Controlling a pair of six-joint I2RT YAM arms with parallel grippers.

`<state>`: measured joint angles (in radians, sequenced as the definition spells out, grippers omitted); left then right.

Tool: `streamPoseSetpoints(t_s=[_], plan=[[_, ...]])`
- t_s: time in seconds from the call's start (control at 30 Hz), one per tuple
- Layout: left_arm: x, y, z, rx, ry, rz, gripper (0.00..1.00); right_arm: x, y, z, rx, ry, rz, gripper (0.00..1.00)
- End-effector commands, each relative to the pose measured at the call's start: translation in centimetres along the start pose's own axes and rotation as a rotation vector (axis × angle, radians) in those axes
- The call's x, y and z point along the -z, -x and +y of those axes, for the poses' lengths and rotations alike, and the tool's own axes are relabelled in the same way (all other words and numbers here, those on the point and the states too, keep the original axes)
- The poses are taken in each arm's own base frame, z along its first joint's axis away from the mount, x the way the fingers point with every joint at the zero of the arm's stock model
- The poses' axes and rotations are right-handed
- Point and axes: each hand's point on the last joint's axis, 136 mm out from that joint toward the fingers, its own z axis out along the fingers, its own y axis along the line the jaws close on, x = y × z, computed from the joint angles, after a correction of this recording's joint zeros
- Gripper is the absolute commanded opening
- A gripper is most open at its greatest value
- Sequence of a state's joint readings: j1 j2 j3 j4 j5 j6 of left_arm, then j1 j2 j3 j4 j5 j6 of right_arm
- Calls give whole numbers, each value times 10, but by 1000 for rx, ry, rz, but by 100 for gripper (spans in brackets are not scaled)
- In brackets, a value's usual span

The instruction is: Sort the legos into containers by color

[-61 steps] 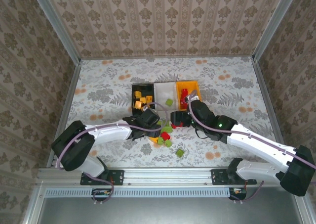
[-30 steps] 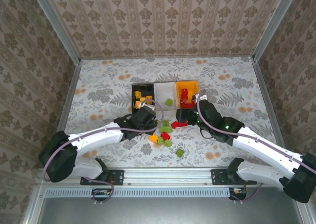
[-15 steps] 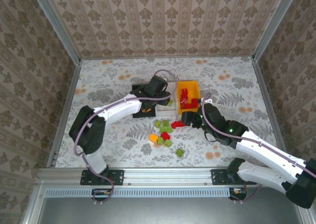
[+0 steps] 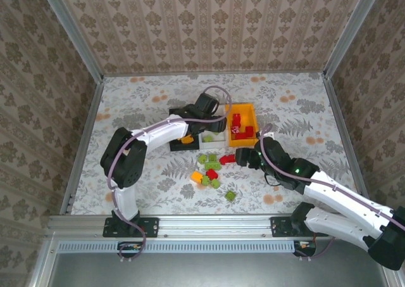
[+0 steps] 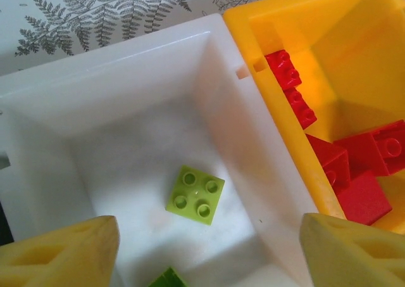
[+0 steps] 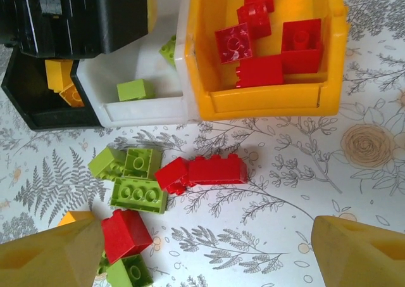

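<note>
My left gripper (image 4: 214, 123) (image 5: 209, 239) hangs open over the white bin (image 4: 212, 137) (image 5: 126, 78), nothing between its fingers. Below it lies a light green brick (image 5: 196, 195), with a second green one (image 5: 167, 278) at the frame's bottom edge. The orange bin (image 4: 250, 109) (image 6: 266, 100) holds several red bricks (image 6: 259, 46). Orange-yellow bricks (image 6: 60, 78) lie in the black bin (image 4: 177, 141) (image 6: 38, 103). My right gripper (image 4: 243, 157) (image 6: 205, 236) is open above the table near a long red brick (image 4: 228, 158) (image 6: 215, 170) and several loose green bricks (image 6: 136, 185).
More loose bricks lie in front of the bins: a red one (image 6: 125, 234), an orange one (image 4: 197, 177) and a lone green one (image 4: 230, 196). The three bins stand side by side, touching. The left arm (image 4: 158, 135) crosses over the black bin.
My left gripper rose from the loose pile to over the white bin and stands open; a second green brick lies there. My right gripper drew back from the orange bin.
</note>
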<state>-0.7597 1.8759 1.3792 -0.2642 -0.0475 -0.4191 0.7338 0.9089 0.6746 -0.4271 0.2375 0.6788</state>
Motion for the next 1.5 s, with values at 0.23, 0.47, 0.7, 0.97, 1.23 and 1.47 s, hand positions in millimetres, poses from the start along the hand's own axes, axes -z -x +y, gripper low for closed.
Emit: streamPoseSetpoints(t_s=[0.23, 0.47, 0.7, 0.97, 1.23, 1.47], plan=[[120, 3, -51, -26, -178, -197, 100, -13, -85, 25, 194, 102, 323, 87], [154, -61, -29, 44, -153, -227, 100, -21, -152, 35, 397, 49, 483, 86], [165, -117, 23, 179, -75, -233, 100, -36, -165, 30, 474, -38, 511, 82], [173, -145, 55, 242, -16, -245, 100, -48, -181, 25, 501, -77, 564, 69], [173, -151, 66, 257, 7, -247, 100, -45, -174, 32, 482, -50, 530, 41], [175, -149, 67, 257, 7, -247, 100, -23, -126, 54, 452, 13, 389, 34]])
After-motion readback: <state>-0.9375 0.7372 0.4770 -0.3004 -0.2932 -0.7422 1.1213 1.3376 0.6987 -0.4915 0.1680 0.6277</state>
